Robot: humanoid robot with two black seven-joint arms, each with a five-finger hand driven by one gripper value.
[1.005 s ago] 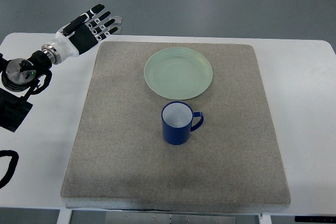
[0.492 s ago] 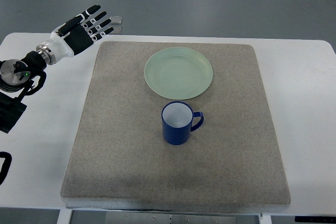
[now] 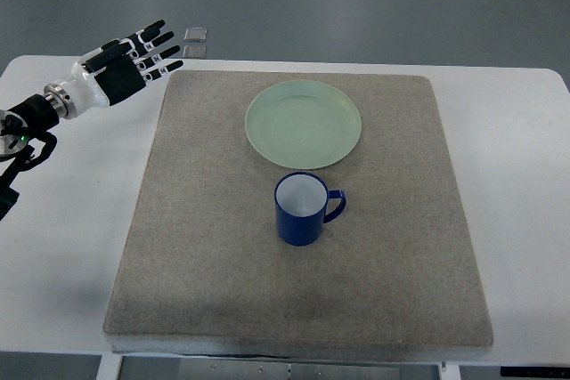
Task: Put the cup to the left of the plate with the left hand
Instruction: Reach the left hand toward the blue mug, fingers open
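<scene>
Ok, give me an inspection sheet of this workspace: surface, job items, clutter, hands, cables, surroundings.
Surface: white table carrying a grey mat.
Job's things: blue cup upright, empty, on the mat just in front of the green plate, handle pointing right.
Clutter: nothing seen.
Grippers: left robot hand open, fingers spread, over the table's far left corner, holding nothing; right not in view.
Cables: nothing seen.
Surroundings: grey floor.

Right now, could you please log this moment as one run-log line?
left hand: open, empty, far-left | cup: upright, untouched, below plate | right: unseen
</scene>
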